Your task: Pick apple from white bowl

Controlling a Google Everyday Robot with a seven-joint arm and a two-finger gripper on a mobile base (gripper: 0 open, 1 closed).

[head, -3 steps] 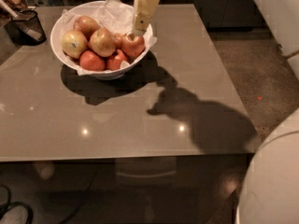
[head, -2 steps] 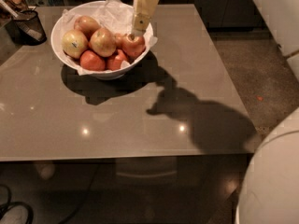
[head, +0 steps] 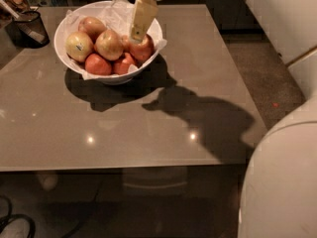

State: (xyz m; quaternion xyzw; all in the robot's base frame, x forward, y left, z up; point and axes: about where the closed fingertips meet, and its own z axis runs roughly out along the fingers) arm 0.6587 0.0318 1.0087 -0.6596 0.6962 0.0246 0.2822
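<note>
The white bowl (head: 118, 76), lined with crumpled white paper, stands at the table's far left and holds several apples. The deep-red apple (head: 146, 51) lies at the bowl's right side, against the rim. My gripper (head: 137, 35) comes down from the top of the view, and its yellowish tip is right over the red apple's upper left, at or just above its surface. A yellow-green apple with a dark sticker (head: 79, 46) lies at the bowl's left, with smaller orange-red apples (head: 98, 64) between and in front.
A small dark mesh cup (head: 30, 29) stands left of the bowl at the table's far corner. The brown glossy table (head: 148, 128) stretches toward the camera, with its right edge at the carpet. A white robot body (head: 282, 182) fills the lower right.
My gripper's tip has shifted slightly left and down onto the red apple's side of the bowl. The apples and bowl have not moved.
</note>
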